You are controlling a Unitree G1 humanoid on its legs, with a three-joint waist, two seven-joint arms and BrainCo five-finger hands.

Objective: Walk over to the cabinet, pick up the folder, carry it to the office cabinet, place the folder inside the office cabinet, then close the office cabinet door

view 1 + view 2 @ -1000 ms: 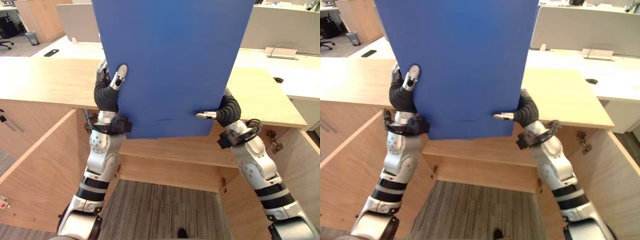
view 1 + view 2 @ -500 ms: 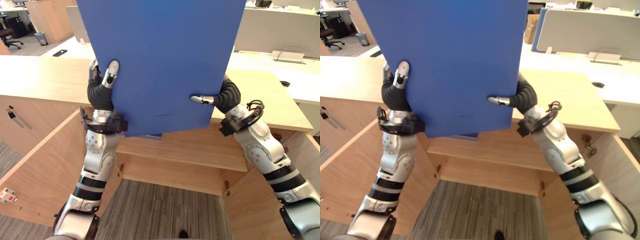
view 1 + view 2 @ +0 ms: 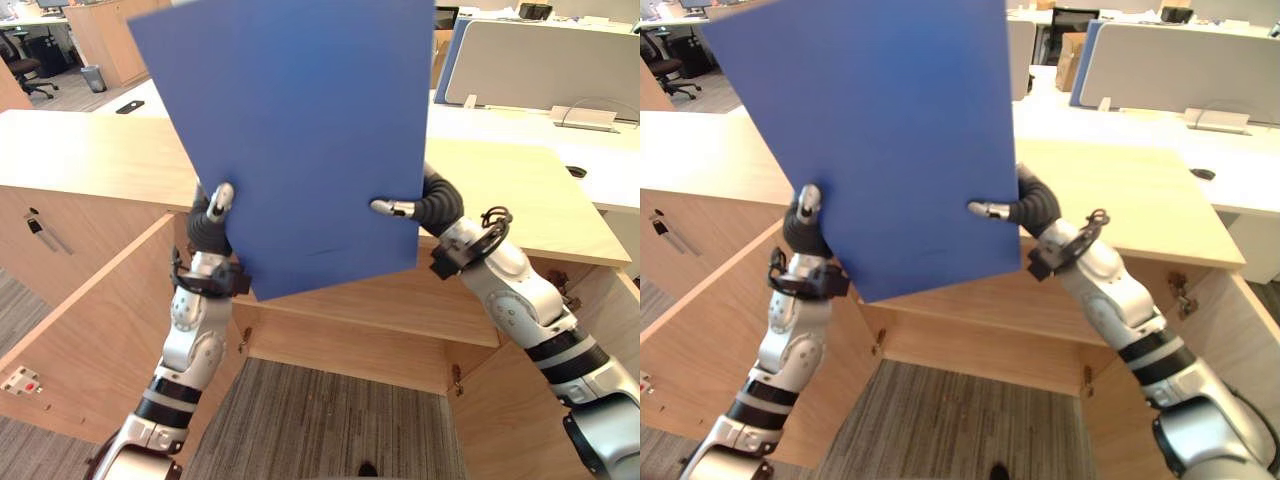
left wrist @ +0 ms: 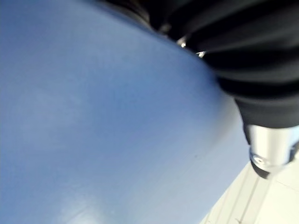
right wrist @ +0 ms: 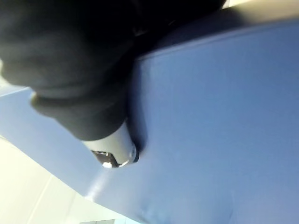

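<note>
Tilted folder [image 3: 290,140] — pinched between left robot hand [image 3: 211,224] and right robot hand [image 3: 430,206]

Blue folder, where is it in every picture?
Left eye view: the folder is up in the middle, tilted, pinched between the left hand and the right hand.
Right eye view: the same, but more toward the picture's left side.
Left wrist view: the folder lies just past the hand's dark cover.
Right wrist view: the folder sits under the thumb.
Shared landmark: the right hand's thumb on the blue face, in both eye views and its wrist view.
</note>
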